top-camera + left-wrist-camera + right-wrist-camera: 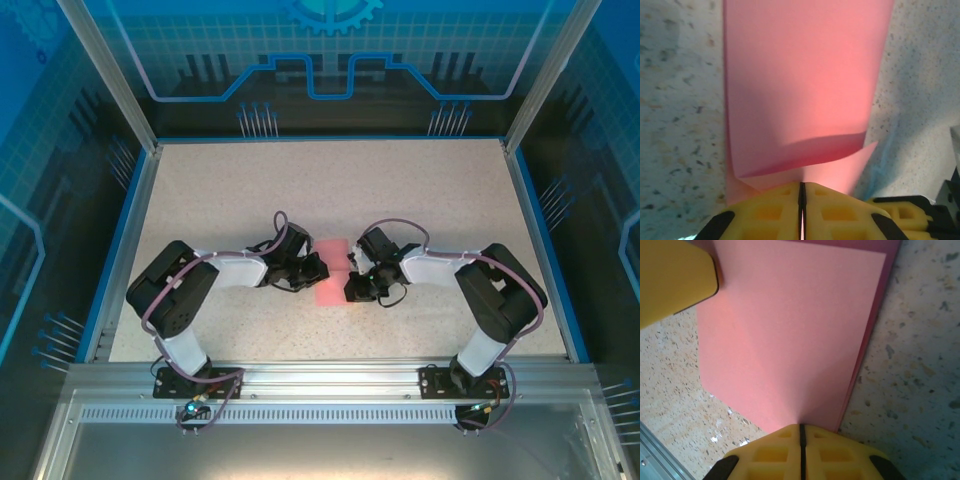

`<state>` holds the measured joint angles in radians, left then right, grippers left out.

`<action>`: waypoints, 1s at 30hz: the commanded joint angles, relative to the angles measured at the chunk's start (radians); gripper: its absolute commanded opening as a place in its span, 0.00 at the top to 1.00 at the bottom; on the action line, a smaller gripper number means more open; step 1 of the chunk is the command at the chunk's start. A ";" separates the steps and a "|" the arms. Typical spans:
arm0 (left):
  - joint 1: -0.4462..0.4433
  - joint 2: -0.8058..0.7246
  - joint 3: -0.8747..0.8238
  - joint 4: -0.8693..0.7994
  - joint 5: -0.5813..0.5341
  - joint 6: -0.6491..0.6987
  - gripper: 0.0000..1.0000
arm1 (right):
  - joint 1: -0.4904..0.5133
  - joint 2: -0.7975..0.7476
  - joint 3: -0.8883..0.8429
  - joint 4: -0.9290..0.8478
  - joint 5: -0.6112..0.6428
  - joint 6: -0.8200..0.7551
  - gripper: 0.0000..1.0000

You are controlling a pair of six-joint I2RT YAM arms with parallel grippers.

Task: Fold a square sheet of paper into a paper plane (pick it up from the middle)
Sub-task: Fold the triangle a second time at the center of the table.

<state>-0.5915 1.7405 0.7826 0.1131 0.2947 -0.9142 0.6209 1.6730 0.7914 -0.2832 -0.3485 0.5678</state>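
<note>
left arm (190,285): we see it reach from the near left in towards the middle of the bench (330,190), elbow out to the left.
left gripper (316,268): closed. In its own wrist view (801,200) the two yellow fingers (765,215) meet with only a thin dark slit between them. The near edge of the sheet runs into that slit, so we read it as pinching the paper.
sheet of paper (330,280): pink-red, low over the bench between the two grippers and touching both. From the left gripper it stretches straight ahead (805,75). Just ahead of the fingers one layer lifts and curls, shading the layer beneath. From the right gripper it spreads ahead and to the left (790,330), a lighter top layer over a darker one that shows along the right edge.
right gripper (354,286): closed (801,440). Its yellow fingers are pressed together and the near edge of the sheet meets the slit between them, so we take it as gripping the paper. Ahead and to its left, a yellow finger of the left gripper sits at the sheet's far corner.
right arm (485,285): we see it reach in from the near right, mirroring the left.
bench: pale and speckled, bare on either side of the sheet in both wrist views.
</note>
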 commanded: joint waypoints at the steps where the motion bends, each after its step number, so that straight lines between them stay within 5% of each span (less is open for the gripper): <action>1: 0.011 0.023 -0.007 -0.007 -0.041 0.008 0.89 | -0.010 0.004 -0.051 -0.148 0.064 -0.002 0.91; 9: 0.010 0.047 -0.021 -0.005 -0.031 -0.015 0.94 | -0.006 -0.078 0.054 -0.058 -0.037 -0.005 0.89; 20: 0.010 0.053 -0.014 -0.023 -0.029 -0.029 0.94 | 0.040 0.152 0.236 -0.048 -0.039 -0.002 0.89; 30: 0.010 0.060 -0.010 -0.042 -0.045 -0.030 0.95 | 0.044 0.173 0.167 -0.089 -0.021 -0.021 0.90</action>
<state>-0.5850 1.7618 0.7826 0.1261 0.2840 -0.9409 0.6533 1.8458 1.0042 -0.3130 -0.3744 0.5652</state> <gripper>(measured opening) 0.068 0.105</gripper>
